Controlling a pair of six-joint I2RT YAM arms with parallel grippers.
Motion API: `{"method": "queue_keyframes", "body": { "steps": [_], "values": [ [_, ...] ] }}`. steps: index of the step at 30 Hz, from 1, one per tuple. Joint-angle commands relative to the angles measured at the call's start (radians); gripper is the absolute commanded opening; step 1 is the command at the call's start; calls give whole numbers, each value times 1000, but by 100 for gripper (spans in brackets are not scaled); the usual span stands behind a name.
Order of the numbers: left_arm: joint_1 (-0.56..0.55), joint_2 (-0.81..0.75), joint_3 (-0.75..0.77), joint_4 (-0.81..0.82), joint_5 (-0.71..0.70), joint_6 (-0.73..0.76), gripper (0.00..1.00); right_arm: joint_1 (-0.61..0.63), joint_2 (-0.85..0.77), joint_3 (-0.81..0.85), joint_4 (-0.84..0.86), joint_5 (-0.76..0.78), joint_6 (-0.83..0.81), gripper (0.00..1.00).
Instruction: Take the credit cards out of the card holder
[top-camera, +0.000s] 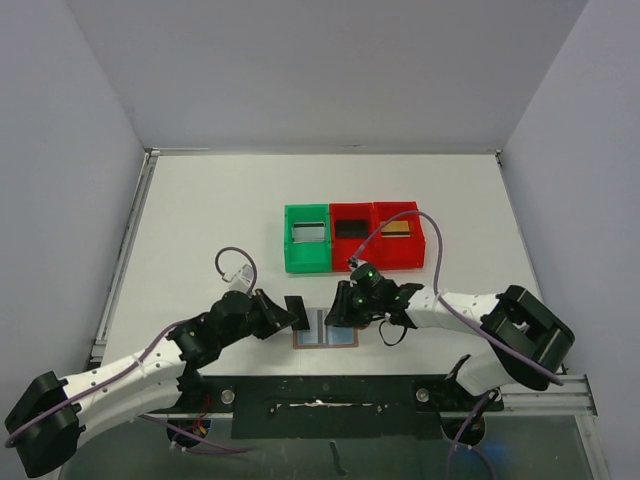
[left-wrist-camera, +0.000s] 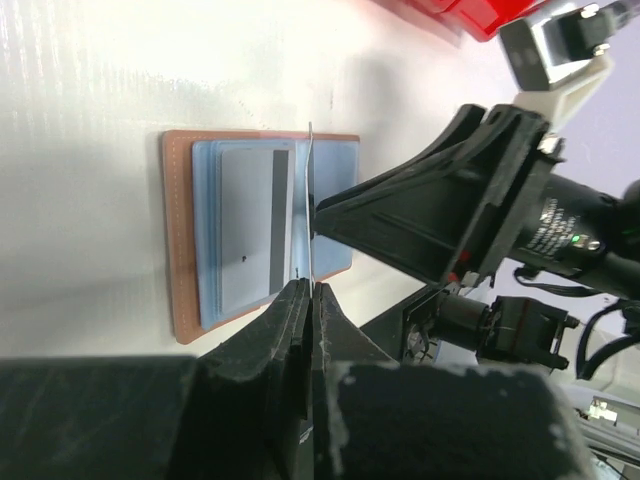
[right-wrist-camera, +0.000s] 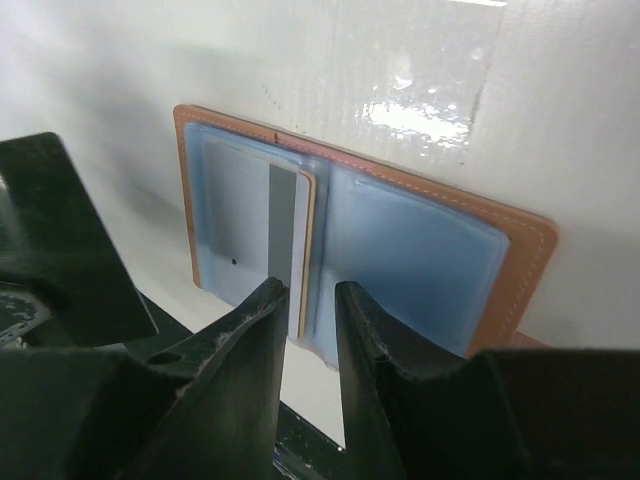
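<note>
The brown card holder (top-camera: 325, 338) lies open at the table's near edge, blue-grey pockets up. A silver-grey card with a dark stripe (right-wrist-camera: 262, 225) sits in its left pocket and also shows in the left wrist view (left-wrist-camera: 248, 225). My left gripper (top-camera: 288, 316) is shut on a black card (top-camera: 297, 309) and holds it above the holder's back-left corner. That card shows edge-on in the left wrist view (left-wrist-camera: 311, 205), between my shut fingertips (left-wrist-camera: 311, 292). My right gripper (top-camera: 338, 308) hovers over the holder. Its jaws stand slightly apart and empty (right-wrist-camera: 308, 298), above the silver card's inner edge.
A green bin (top-camera: 307, 262) and two red bins (top-camera: 351, 260) (top-camera: 398, 258) stand in a row behind the holder. The green one holds a silver-grey card (top-camera: 309, 232), the red ones a black card (top-camera: 350, 228) and a gold-tan card (top-camera: 397, 228).
</note>
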Motion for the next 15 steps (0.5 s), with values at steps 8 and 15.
{"method": "queue_keyframes", "body": {
  "steps": [8, 15],
  "values": [
    [28, 89, 28, 260, 176, 61, 0, -72, -350, 8, -79, 120, -52, 71],
    [107, 97, 22, 466, 365, 56, 0, -143, -598, -90, 42, 140, -66, 89]
  ]
}}
